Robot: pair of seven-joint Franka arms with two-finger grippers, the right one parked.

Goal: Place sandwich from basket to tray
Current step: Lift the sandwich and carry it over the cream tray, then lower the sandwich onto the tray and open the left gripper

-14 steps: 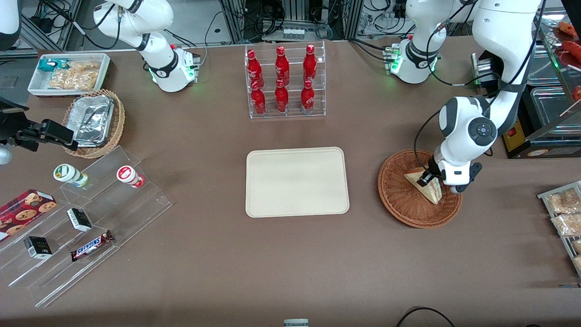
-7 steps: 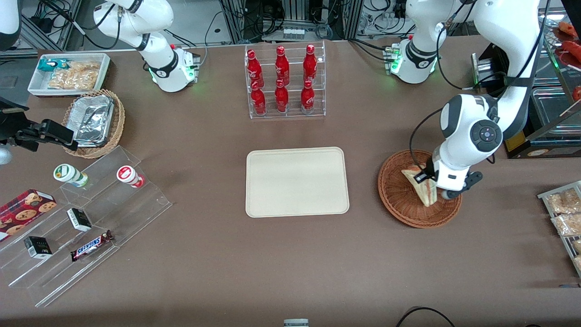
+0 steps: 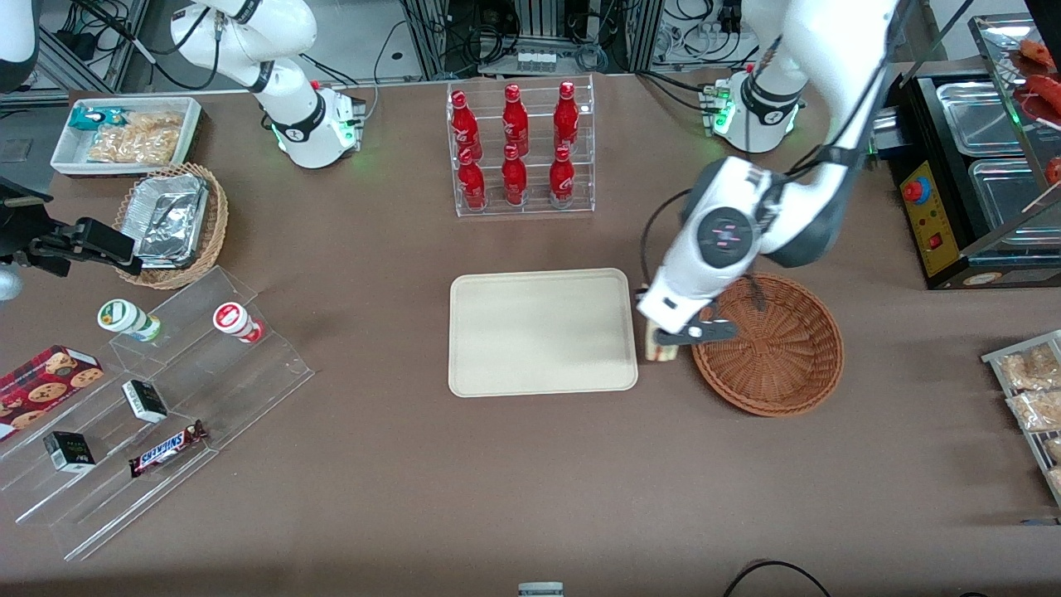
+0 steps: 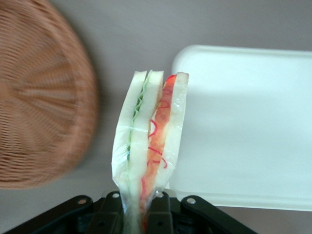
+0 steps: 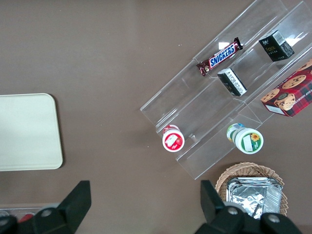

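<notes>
My left gripper (image 3: 656,338) is shut on the clear-wrapped sandwich (image 4: 148,141), holding it in the air over the strip of table between the basket (image 3: 771,344) and the tray (image 3: 543,332). In the front view only the sandwich's lower edge (image 3: 661,351) shows under the wrist. The wrist view shows white bread with green and red filling hanging from the fingers (image 4: 163,214), the reddish-brown wicker basket (image 4: 39,97) to one side and the cream tray (image 4: 243,126) to the other. The basket holds nothing. The tray is bare.
A clear rack of red bottles (image 3: 518,149) stands farther from the camera than the tray. Toward the parked arm's end are a tan basket with foil containers (image 3: 170,222), a white bin of snacks (image 3: 124,133) and clear stepped shelves with snacks (image 3: 157,390). Snack packets (image 3: 1032,390) lie at the working arm's end.
The gripper has lifted the sandwich out of the basket and carried it sideways to the tray's edge. The basket now stands empty.
</notes>
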